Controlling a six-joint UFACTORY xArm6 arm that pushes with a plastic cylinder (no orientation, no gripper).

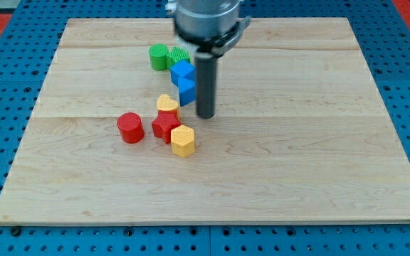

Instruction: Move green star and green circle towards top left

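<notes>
The green circle (159, 56) stands near the view's top, left of centre. The green star (179, 57) touches its right side, partly hidden by a blue block (183, 71). My tip (205, 116) rests on the board, below and to the right of both green blocks, just right of a second blue block (186, 89). It touches neither green block.
A yellow heart (167, 104), a red star (164, 125), a yellow hexagon (182, 140) and a red cylinder (129, 127) cluster left of my tip. The wooden board (319, 142) lies on a blue pegboard surface.
</notes>
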